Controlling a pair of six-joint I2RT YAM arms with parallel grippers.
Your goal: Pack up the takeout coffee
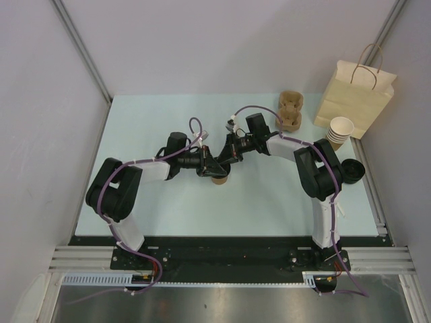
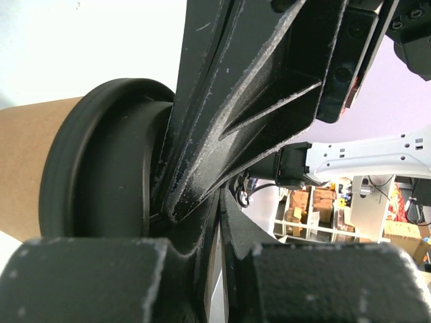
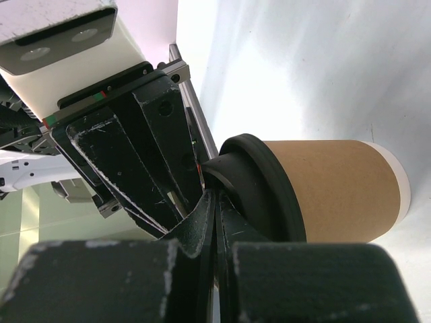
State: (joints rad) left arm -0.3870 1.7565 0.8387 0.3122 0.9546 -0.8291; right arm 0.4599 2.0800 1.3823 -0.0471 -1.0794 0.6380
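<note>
Your cup (image 1: 219,180) stands mid-table, black lid (image 3: 262,185) on, under both arms. The left gripper (image 2: 217,229) and right gripper (image 3: 214,208) look pinched nearly closed (holding nothing, I think), tips at the lid. Push off-centre and the 2 could topple it.

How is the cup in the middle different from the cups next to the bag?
The middle cup wears a black lid; the stacked cups are open on top. The middle cup stands alone; the stacked cups sit inside one another. Both are paper cups.
</note>
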